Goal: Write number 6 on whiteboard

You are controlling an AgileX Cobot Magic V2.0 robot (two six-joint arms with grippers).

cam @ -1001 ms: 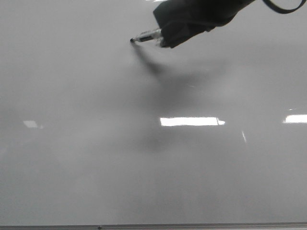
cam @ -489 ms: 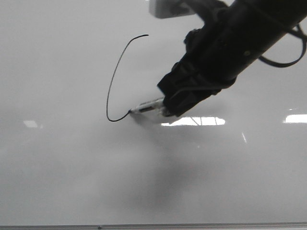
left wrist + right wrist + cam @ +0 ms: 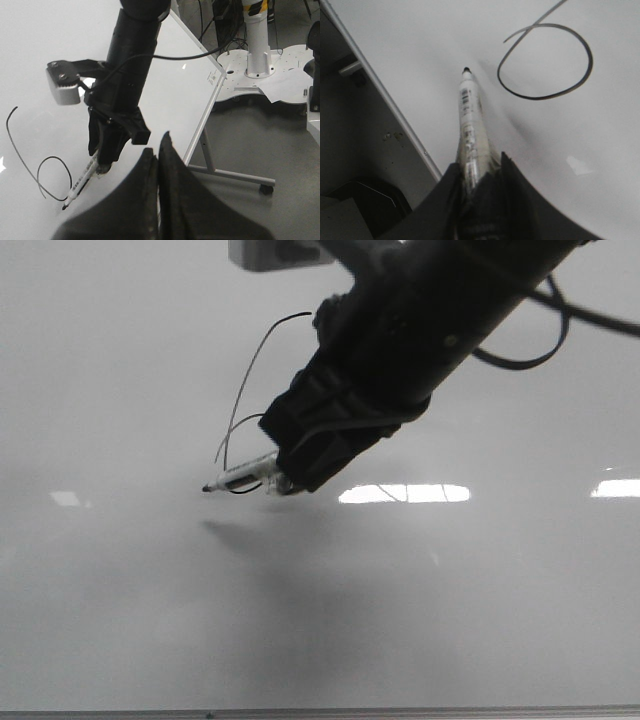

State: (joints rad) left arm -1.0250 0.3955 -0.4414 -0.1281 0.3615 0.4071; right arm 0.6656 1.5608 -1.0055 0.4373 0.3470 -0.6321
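The right claw [image 3: 290, 475] is clenched on a marker pen [image 3: 240, 478]. In the right wrist view the two fingers [image 3: 512, 192] press against either side of the clear, label-printed barrel [image 3: 468, 132], and the black tip [image 3: 466, 70] projects well beyond them.

In the front view the marker pen lies nearly level, tip pointing toward the left side of the whiteboard [image 3: 120, 590]. The tip sits just outside the drawn line. A soft shadow of the pen lies on the board below the tip, apart from it; whether the tip touches the surface cannot be determined.

The number 6 [image 3: 243, 380] is a thin black line on the upper centre-left area of the whiteboard. Its long curved stem starts near the top, sweeps down and to the left, and ends in a small oval loop. In the front view the claw and pen cover most of that loop. The right wrist view shows the loop [image 3: 547, 62] as a closed oval, with the stem crossing its upper edge. The left wrist view shows the stem and loop [image 3: 50, 175] together, with the pen tip [image 3: 65, 205] just beside the loop's lower end.

The left claw [image 3: 157, 150] appears in its own wrist view with both dark fingers pressed together, nothing between them. It is well apart from the pen. The same view shows the whiteboard's thin metal frame [image 3: 210, 102] and its wheeled stand [image 3: 235, 175] on the floor.
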